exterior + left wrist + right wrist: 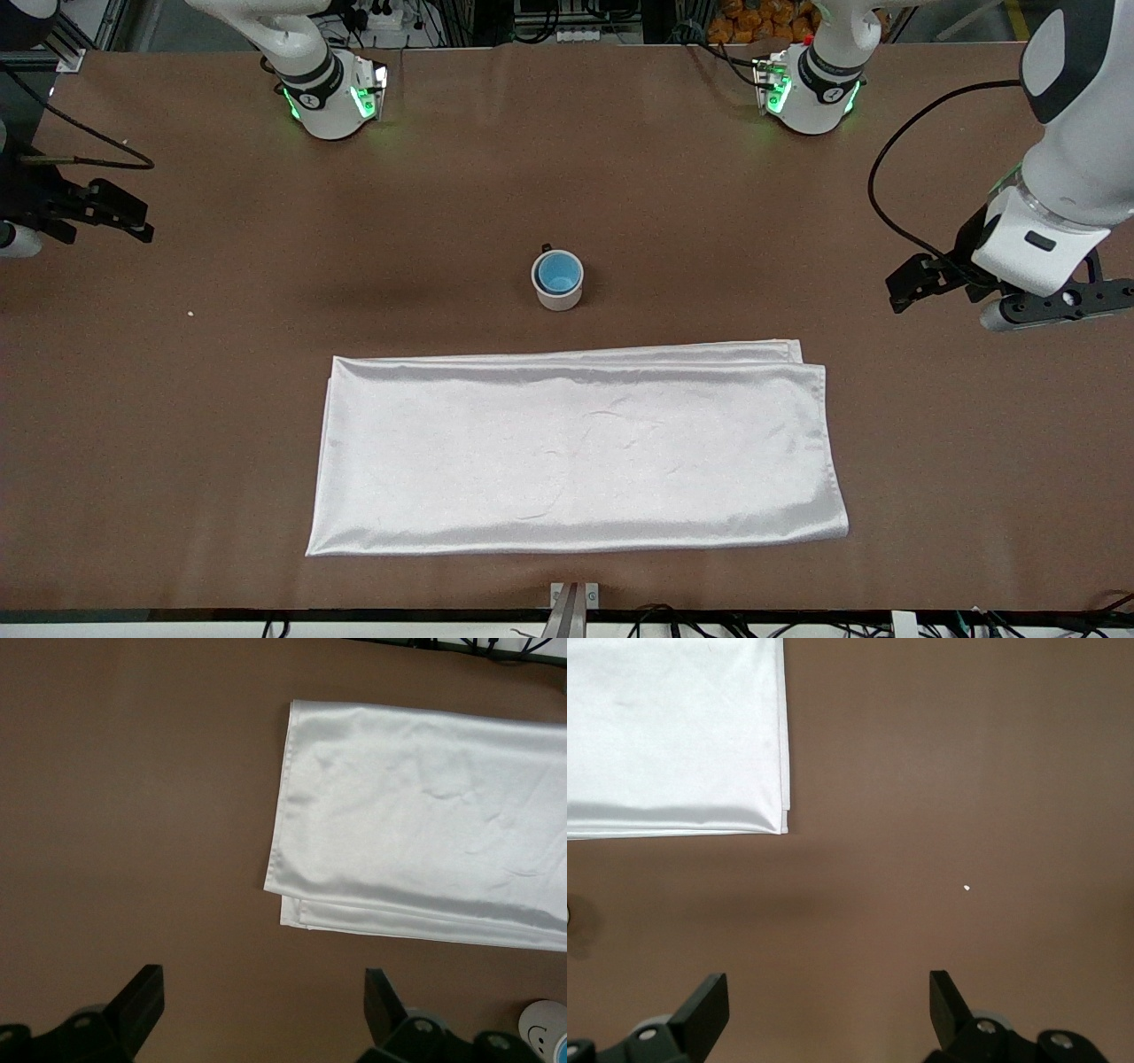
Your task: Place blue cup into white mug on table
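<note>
Both arms hang raised at the ends of the brown surface [221, 292]. The left hand [264, 1010] hovers over bare felt at the left arm's end, its fingers [142, 997] spread wide apart and holding nothing. The right hand [829, 1010] hovers over the right arm's end, fingers equally parted and empty. At mid-surface the white mug [558, 294] stands upright, its small black handle turned toward the robots' bases. The blue cup [558, 271] sits nested inside it, bright blue with a paler rim. A shiny white folded cloth [576, 452] lies flat, nearer the front camera than the mug.
</note>
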You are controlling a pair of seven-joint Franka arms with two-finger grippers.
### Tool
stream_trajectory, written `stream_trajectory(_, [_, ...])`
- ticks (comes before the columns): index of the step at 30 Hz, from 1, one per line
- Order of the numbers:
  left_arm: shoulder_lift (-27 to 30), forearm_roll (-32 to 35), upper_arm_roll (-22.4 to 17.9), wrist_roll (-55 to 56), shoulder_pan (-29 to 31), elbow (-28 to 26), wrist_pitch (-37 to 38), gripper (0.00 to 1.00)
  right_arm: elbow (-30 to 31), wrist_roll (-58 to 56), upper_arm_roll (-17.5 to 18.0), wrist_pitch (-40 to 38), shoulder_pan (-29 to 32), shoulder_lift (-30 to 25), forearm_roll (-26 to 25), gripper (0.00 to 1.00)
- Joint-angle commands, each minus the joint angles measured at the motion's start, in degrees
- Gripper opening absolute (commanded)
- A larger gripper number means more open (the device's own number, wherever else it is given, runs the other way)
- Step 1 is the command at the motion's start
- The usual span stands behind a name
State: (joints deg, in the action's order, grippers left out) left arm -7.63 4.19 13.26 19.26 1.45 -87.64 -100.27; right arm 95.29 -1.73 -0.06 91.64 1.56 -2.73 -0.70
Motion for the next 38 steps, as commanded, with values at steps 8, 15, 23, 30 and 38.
stream_trajectory(8, [2.2, -1.7, -3.9, -6.1, -0.8, -0.6, 3.5, 1.00, -0.5, -0.1, 0.0, 1.7, -0.1, -0.1, 1.1, 1.00])
stream_trajectory(15, [2.4, -1.5, -4.7, -7.7, -1.1, -0.6, 3.7, 1.00, -0.6, 0.0, 0.0, 2.6, 0.0, -0.3, 1.4, 1.00])
stream_trajectory(23, [2.6, -1.2, -4.7, -9.4, -1.0, -0.4, 4.3, 1.00, -0.8, 0.0, -0.3, 1.4, 0.2, -0.5, 1.3, 1.00])
stream_trajectory(30, [2.5, -1.8, -4.7, -11.3, -0.9, -0.4, 4.6, 1.00, -2.6, -0.1, -0.3, 0.4, 0.2, -0.5, 1.1, 1.00])
stream_trajectory(38, [2.5, -2.3, -4.7, -10.7, -1.0, -0.5, 4.6, 1.00, -2.6, 0.1, -0.4, -0.1, 0.1, -0.5, 1.1, 1.00])
